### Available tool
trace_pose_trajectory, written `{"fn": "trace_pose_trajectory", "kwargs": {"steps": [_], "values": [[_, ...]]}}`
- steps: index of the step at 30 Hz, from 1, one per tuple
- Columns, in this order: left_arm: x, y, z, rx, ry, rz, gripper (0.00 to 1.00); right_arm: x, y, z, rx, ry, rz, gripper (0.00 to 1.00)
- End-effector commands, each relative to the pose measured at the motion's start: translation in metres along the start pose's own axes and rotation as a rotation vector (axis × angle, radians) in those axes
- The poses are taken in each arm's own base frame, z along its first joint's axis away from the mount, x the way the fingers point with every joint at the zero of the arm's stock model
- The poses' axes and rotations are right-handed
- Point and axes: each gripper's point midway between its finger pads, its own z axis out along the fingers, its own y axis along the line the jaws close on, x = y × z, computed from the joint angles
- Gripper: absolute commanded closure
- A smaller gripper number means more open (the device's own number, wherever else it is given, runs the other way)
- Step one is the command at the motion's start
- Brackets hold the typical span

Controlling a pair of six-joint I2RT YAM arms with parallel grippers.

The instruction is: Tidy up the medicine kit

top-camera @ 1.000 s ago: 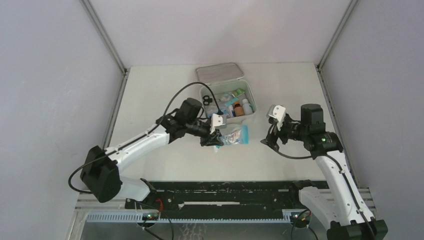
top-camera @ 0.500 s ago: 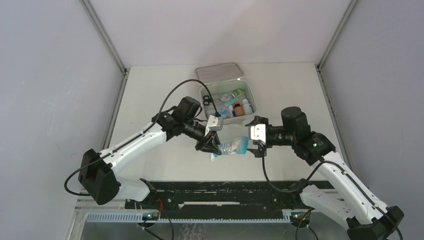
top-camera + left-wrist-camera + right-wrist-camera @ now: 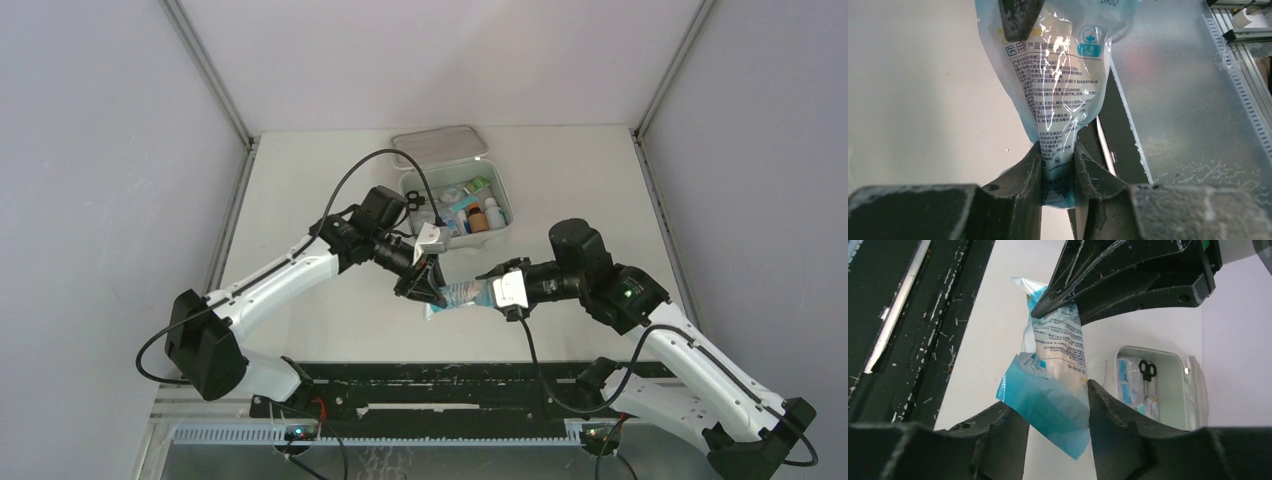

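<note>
The medicine kit point(image 3: 506, 208) is a white case at the back centre of the table, lid point(image 3: 438, 143) hinged open behind it; it also shows in the right wrist view point(image 3: 1175, 390). My left gripper point(image 3: 428, 290) is shut on one end of a clear and blue printed packet point(image 3: 462, 294) and holds it above the table in front of the kit. The left wrist view shows the packet point(image 3: 1058, 85) pinched between my left gripper's point(image 3: 1057, 165) jaws. My right gripper point(image 3: 497, 290) is open, its jaws either side of the packet's point(image 3: 1055, 370) blue end.
Inside the kit lie black scissors point(image 3: 415, 200), small bottles point(image 3: 480, 217) and several packets. A black rail point(image 3: 450, 385) runs along the table's near edge. Grey walls enclose the left, right and back sides.
My right arm has swung left from the table's right side until its jaws straddle the packet's free end. My left gripper has kept hold and shifted the packet slightly nearer.
</note>
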Motion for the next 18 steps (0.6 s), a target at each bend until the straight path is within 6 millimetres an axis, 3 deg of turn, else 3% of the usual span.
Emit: {"fn": "trace_pose_trajectory", "kwargs": {"steps": [1, 5, 8, 12, 14, 18], "values": [[-0.025, -0.005, -0.005, 0.027, -0.041, 0.037, 0.71, -0.019, -0.002, -0.001, -0.015, -0.051, -0.053, 0.64], [-0.026, -0.006, -0.007, 0.023, -0.04, 0.048, 0.7, -0.017, -0.006, -0.004, 0.016, -0.031, -0.063, 0.85], [-0.027, -0.006, -0.01, 0.011, -0.041, 0.063, 0.65, -0.017, -0.008, -0.009, 0.038, -0.024, -0.064, 0.91], [-0.033, 0.003, -0.024, -0.04, -0.062, 0.065, 0.36, -0.013, -0.013, -0.017, 0.073, -0.017, -0.019, 0.95], [-0.038, 0.019, -0.037, -0.116, -0.091, 0.028, 0.22, -0.009, -0.018, -0.023, 0.107, -0.002, 0.019, 0.96], [-0.057, 0.091, -0.082, -0.498, -0.23, -0.094, 0.09, 0.003, -0.03, -0.037, 0.193, 0.022, 0.143, 0.98]]}}
